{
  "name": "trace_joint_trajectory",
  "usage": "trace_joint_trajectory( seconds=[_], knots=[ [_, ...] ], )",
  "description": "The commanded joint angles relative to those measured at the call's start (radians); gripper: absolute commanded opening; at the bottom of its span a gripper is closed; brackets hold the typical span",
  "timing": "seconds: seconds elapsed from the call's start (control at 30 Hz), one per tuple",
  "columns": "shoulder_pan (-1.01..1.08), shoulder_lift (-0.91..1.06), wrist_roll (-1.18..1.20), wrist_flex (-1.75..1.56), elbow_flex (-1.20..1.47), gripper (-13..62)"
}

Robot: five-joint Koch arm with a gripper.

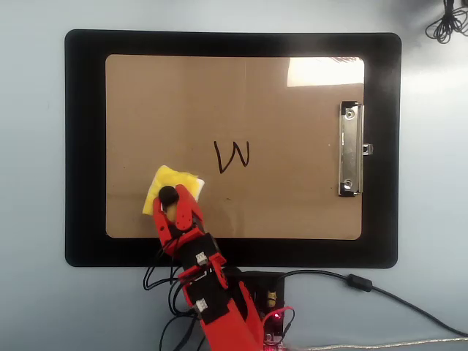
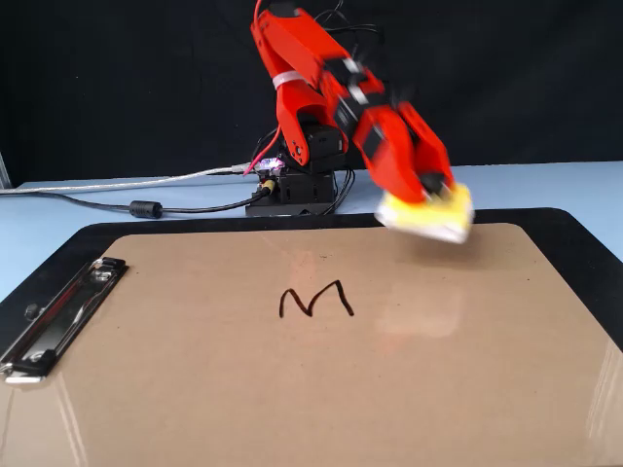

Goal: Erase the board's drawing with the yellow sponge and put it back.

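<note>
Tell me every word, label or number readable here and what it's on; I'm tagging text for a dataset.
"W": black marker drawing on the board; it reads "M" in the fixed view.
No readable print on the metal clip, yellow sponge or the arm.

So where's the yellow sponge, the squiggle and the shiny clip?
yellow sponge point(image 1: 162, 189), overhead view, on its yellow top, left of the black knob.
squiggle point(image 1: 232, 156), overhead view, on the black marker lines.
shiny clip point(image 1: 350, 150), overhead view, on the middle of the metal bar.
</note>
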Motion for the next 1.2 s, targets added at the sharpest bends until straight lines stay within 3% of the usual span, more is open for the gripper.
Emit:
trace_joint_trajectory(
  seconds=[0.0,0.13,0.33,0.67,0.9,1.0,1.17],
  knots=[
    [0.066,0.044,-0.025,0.201,-0.086,-8.2],
    [0.31,0.038,-0.023,0.222,-0.124,-8.2],
    [0.589,-0.201,0.06,-0.028,-0.112,-8.2],
    [0.621,-0.446,0.086,-0.624,0.143,-8.2],
    [0.624,-0.894,0.083,-0.862,-0.106,-8.2],
    [0.626,-0.847,0.081,-0.854,-0.077,-8.2],
    [0.617,-0.505,0.081,-0.861,0.276,-8.2]
  ],
)
